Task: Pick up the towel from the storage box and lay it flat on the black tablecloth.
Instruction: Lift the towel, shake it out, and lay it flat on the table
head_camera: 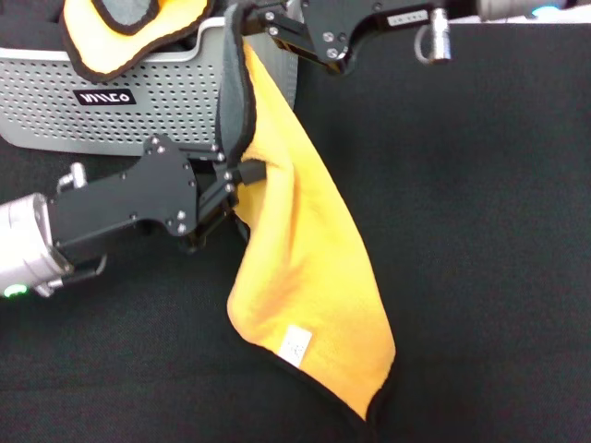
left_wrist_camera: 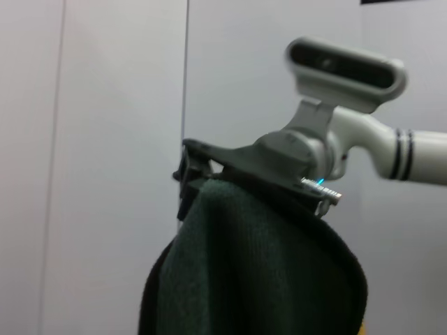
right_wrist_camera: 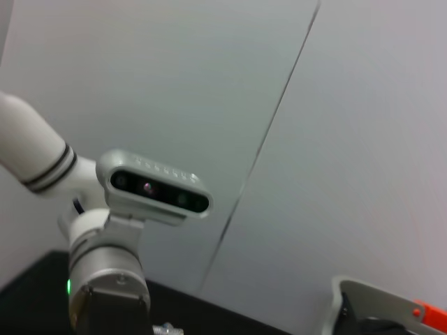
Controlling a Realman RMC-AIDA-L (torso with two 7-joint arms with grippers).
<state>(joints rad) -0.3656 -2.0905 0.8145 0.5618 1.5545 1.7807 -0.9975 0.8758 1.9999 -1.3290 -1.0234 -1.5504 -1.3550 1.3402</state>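
Towel (head_camera: 309,277) is being held above the black tablecloth (head_camera: 489,231), outside the storage box (head_camera: 55,111), clamped by both the left hand (head_camera: 242,175) and right hand (head_camera: 277,32). Pickup is done; flat laying is pending.

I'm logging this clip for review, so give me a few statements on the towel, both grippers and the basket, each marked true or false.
1. The orange-yellow fleecy towel with black edge trim lies flat on the black tablecloth. False: it hangs in folds, held by both grippers.
2. The left gripper grips the towel's edge partway down. True.
3. The right gripper holds the towel's upper end. True.
4. The light grey perforated plastic storage box holds nothing. False: another orange black-edged cloth drapes over its rim.
5. The small white care tag sits near the towel's lower end. True.
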